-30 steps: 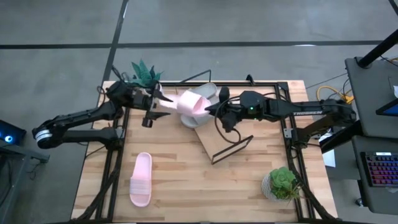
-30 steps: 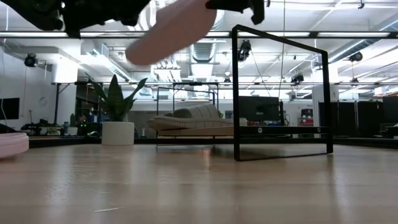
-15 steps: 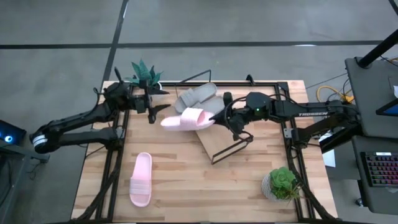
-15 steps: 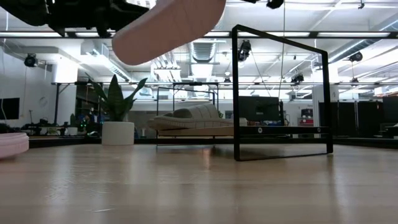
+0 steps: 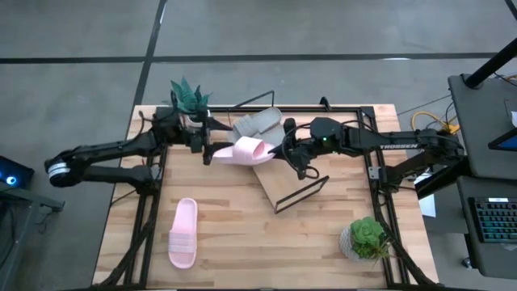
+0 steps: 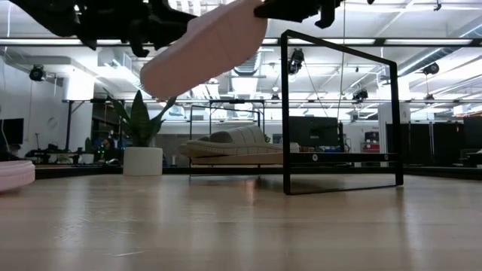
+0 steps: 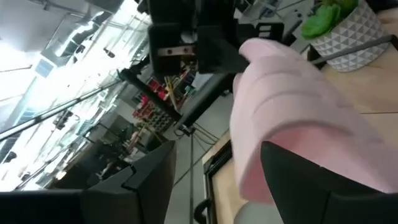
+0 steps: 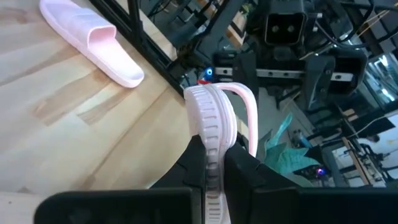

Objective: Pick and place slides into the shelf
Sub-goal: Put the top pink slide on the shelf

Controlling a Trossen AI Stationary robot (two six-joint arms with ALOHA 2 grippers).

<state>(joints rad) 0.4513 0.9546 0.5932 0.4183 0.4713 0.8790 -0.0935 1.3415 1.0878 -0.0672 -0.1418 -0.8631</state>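
Note:
My right gripper is shut on a pale pink slide, held high above the table in the low view. My left gripper is open at the slide's free end, which stands outside its fingers, beside the near one. Two grey slides lie on the far part of the slanted wood shelf. A second pink slide lies sole down on the table at the near left. My right gripper pinches the pink slide's sole at its strap end between its two fingers, the sole edge-on between them and the strap arching to one side. The fingers come level from the table's right. The slide is lifted clear and sticks out toward the left gripper. My left gripper has the slide's free end beside its open fingers; I cannot tell whether a finger touches it.
The shelf's black wire frame stands up near the table's middle. A potted plant stands at the far left corner and another at the near right. The table's black rails run along both sides.
My left gripper stayed close to the pink slide's free end and shifted slightly to the right. The slide, held in my right gripper, is still tilted and stays lifted clear.

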